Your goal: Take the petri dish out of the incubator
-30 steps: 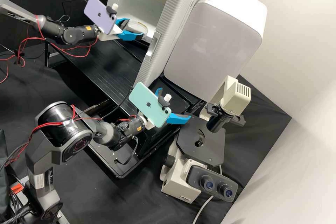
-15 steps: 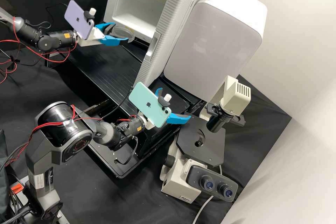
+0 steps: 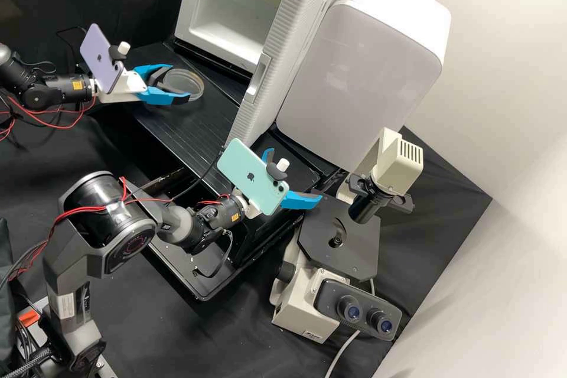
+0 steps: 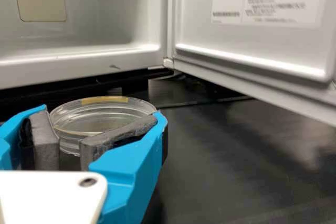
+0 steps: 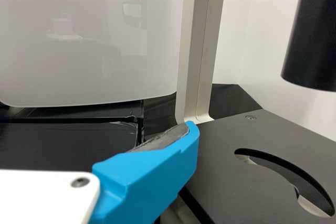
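A clear round petri dish (image 3: 184, 84) (image 4: 100, 115) hangs just above the black tray, out in front of the open white incubator (image 3: 227, 35) (image 4: 79, 61). My left gripper (image 3: 177, 84) (image 4: 100, 123) is shut on the petri dish, one grey pad on each side of its rim. The incubator's chamber floor behind it is bare. My right gripper (image 3: 298, 186) stands open over the near edge of the microscope stage (image 3: 339, 242) (image 5: 247, 150), nothing in it; one blue finger (image 5: 157, 156) shows in the right wrist view.
The incubator's door (image 3: 295, 29) stands swung open to the right of the chamber. A long black ribbed tray (image 3: 195, 130) runs from the incubator toward the near arm. A white microscope (image 3: 331, 301) sits at the front right.
My left gripper has drawn back out of the incubator with the petri dish, moving left and lower over the black tray. The right arm has not moved.
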Controlling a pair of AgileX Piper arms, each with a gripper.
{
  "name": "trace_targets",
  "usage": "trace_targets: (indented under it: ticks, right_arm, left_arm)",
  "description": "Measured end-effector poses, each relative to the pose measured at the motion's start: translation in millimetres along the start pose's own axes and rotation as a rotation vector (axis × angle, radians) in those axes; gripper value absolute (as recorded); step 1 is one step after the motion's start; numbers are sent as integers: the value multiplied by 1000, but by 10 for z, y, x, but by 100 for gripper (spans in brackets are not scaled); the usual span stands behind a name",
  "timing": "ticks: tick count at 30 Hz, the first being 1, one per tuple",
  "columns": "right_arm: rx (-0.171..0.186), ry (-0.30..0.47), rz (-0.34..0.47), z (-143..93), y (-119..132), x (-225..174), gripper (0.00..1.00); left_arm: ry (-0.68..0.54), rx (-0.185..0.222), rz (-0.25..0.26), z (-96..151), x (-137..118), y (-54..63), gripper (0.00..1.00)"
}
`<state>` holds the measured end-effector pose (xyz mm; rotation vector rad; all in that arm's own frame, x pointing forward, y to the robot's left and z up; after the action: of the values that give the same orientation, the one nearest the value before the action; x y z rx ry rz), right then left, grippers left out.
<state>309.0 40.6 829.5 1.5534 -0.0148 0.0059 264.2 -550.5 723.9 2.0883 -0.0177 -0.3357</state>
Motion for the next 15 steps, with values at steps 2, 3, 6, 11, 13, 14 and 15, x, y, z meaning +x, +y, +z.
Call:
trace_targets:
  ticks: [2,3,6,11,13,14,15]
  right_arm:
    - [0,0,0,0,0,0,100]
    - [0,0,0,0,0,0,100]
    - [0,0,0,0,0,0,100]
    - [0,0,0,0,0,0,100]
    - [0,0,0,0,0,0,100]
    - [0,0,0,0,0,0,100]
    - [0,0,0,0,0,0,100]
  left_arm:
    - [0,8,-11,-13,-47,-48,0]
    - [1,12,-18,-24,-72,-74,0]
    - [-4,17,-19,-34,-149,-95,0]
    - [-25,27,-1,-10,-247,-124,0]
    - [-35,32,4,4,-289,-142,0]
    - [-41,34,-1,13,-307,-160,0]
    - [-46,37,0,20,-323,-171,0]
